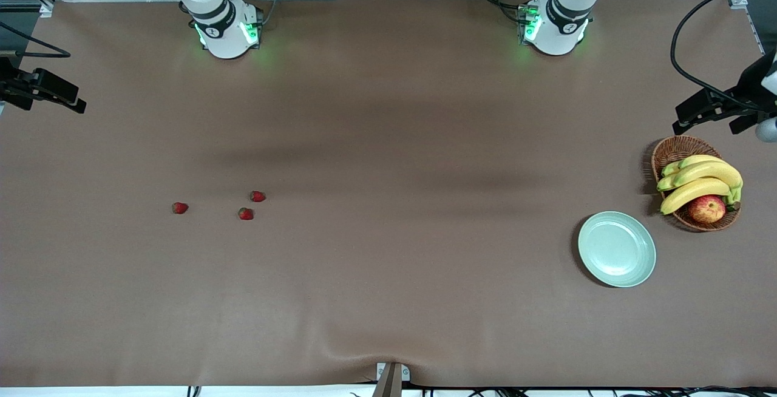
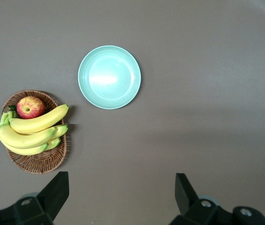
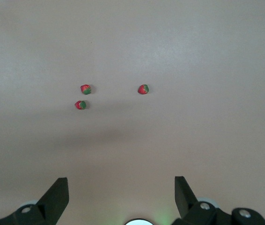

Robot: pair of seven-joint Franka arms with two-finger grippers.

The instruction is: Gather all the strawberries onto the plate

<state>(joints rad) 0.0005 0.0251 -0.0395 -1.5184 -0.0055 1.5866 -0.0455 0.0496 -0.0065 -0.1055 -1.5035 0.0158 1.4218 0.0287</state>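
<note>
A: Where do the arms stand?

B: Both are drawn up high. The left gripper hangs over bare desk toward the left arm's end, looking down on the plate and the wicker basket; its jaws are released, wide apart, grasping nothing. The right gripper hangs over bare desk toward the right arm's end, above the strawberries, jaws likewise released and empty.

A: And the berries?

B: All three strawberries lie on the desk toward the right arm's end: two close together, the third apart from them, nearest that end of the desk. None is in the plate, which sits well apart, just beside the basket and nearer the front camera.

A: Room to move?

B: Open brown desk runs between berries and plate. The basket, with bananas and an apple, sits close to the desk's edge
</note>
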